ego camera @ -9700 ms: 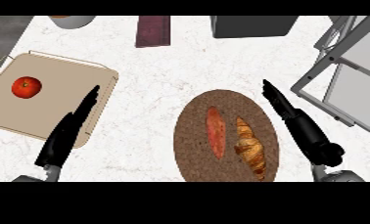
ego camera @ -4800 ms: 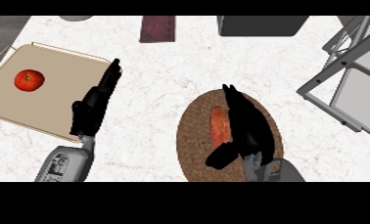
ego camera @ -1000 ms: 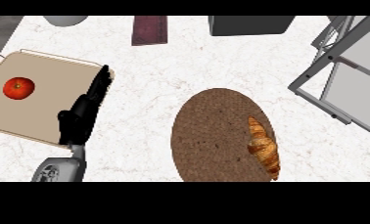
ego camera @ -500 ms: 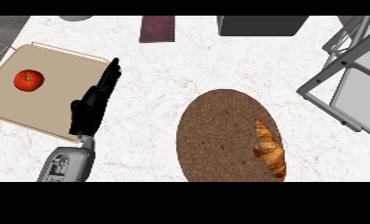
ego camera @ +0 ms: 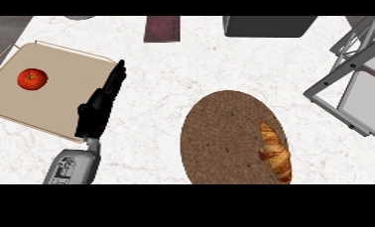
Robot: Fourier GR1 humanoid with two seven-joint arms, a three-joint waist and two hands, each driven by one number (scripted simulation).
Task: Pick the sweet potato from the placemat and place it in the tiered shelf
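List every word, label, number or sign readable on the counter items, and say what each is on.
None can be read. The tomato, tray, croissant, placemat, dark red item, dark box and shelf carry no lettering. The left hand bears none either.

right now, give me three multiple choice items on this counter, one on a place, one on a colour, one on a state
1. Where does the croissant lie?
A. on the right part of the brown placemat
B. on the beige tray
C. on the shelf

2. What colour is the round fruit on the beige tray?
A. green
B. red
C. yellow

3. How is the left robot hand?
A. curled round the croissant
B. out of view
C. fingers straight, holding nothing, over the tray's right edge

Answers: 1 A, it rests by the placemat's right rim; 2 B, it shows red against the beige; 3 C, its fingers point up the picture with nothing between them.
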